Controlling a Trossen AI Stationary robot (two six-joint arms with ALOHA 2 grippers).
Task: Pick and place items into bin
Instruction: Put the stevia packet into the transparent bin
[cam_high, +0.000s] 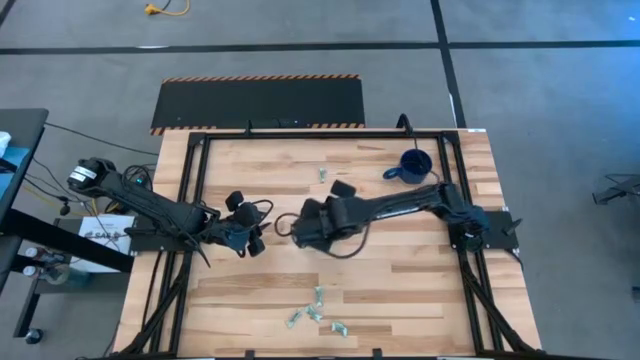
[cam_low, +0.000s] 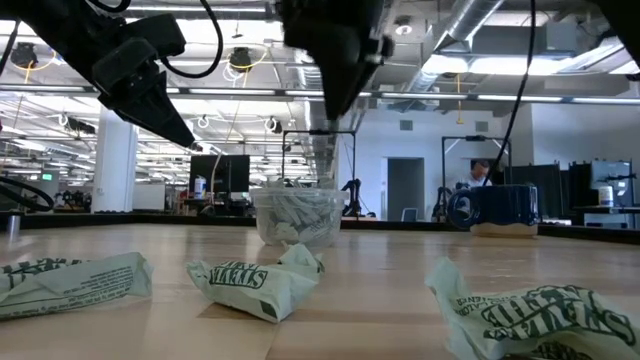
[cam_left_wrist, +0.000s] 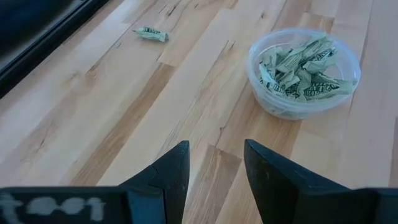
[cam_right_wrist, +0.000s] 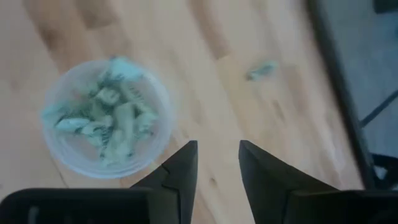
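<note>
Right wrist view, right hand (cam_right_wrist: 217, 163) parted, empty, bin (cam_right_wrist: 106, 118) of items just beside.

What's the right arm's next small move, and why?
Probably lift away from the cup and head for the table's far side. The right gripper hangs above the cup with fingers apart and nothing between them, and the cup already holds many wrappers.

Pale green-and-white printed wrappers (cam_left_wrist: 305, 71) fill a translucent whitish cup (cam_left_wrist: 261, 93); the tabletop (cam_left_wrist: 124, 124) is light striped wood; the mug (cam_high: 414, 165) dark blue.
</note>
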